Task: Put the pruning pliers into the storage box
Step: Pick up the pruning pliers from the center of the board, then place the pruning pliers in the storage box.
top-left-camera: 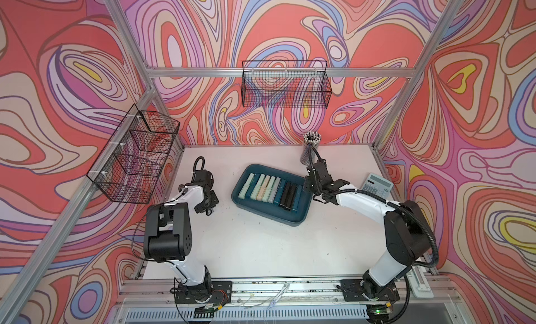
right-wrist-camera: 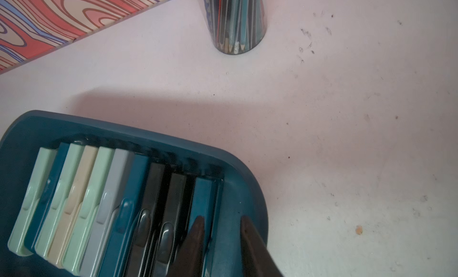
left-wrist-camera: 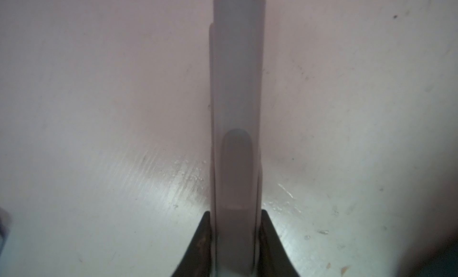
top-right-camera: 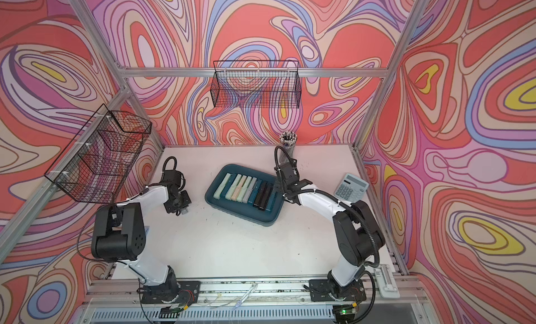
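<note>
Several pruning pliers point(top-left-camera: 268, 189) lie side by side in the dark teal storage box point(top-left-camera: 261, 213) at mid-table: mint, beige, grey, teal-blue and black bars point(right-wrist-camera: 99, 189). One more grey pruning plier point(left-wrist-camera: 238, 77) lies on the white table left of the box. My left gripper point(left-wrist-camera: 235, 212) is shut on its near end, with a finger pressed to each side; both top views show this gripper point(top-left-camera: 207, 210) low over the table. My right gripper point(right-wrist-camera: 221, 217) hangs over the box's right end with its fingers a little apart, nothing between them, beside the last teal-blue plier.
A pale calculator point(top-left-camera: 377, 184) lies near the table's right edge. A cup of pencils point(top-left-camera: 310, 147) stands behind the box, close to the right arm. Black wire baskets hang on the back wall point(top-left-camera: 285, 84) and on the left frame point(top-left-camera: 133, 154).
</note>
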Robot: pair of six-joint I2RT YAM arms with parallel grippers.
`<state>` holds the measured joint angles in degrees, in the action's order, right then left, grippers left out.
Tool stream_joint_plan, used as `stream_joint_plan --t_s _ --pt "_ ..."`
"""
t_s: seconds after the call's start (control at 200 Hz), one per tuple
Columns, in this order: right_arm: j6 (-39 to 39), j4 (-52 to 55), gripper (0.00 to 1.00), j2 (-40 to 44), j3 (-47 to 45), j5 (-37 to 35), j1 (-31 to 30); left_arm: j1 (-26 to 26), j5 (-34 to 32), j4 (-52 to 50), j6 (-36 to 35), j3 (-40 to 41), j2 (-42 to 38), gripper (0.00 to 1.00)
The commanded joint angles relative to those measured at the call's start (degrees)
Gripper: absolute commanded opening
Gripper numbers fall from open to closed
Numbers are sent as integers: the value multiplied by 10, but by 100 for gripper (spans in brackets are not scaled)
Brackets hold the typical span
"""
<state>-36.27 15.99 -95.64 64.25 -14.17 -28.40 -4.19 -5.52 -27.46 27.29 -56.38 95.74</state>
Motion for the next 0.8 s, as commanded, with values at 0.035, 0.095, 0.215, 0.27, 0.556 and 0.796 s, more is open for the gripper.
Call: stream_joint_plan --t_s 0.035,0.095,0.215,0.27,0.556,0.796 --pt "-11 2 26 24 -11 -14 7 2 5 -17 -10 -13 -50 18" --pt "-13 6 26 29 -13 -14 10 12 2 -20 -15 -16 -70 16" --pt "-18 8 27 38 -19 -10 20 61 -16 -28 -47 -37 -107 15" --pt "-22 6 27 42 -23 -4 25 88 -15 -39 -59 -57 -115 14" --pt "-38 -9 27 48 -40 7 34 266 -17 -72 -50 -185 -86 13" --pt "-41 -12 27 72 -60 4 47 402 -22 -75 -11 -270 13 14"
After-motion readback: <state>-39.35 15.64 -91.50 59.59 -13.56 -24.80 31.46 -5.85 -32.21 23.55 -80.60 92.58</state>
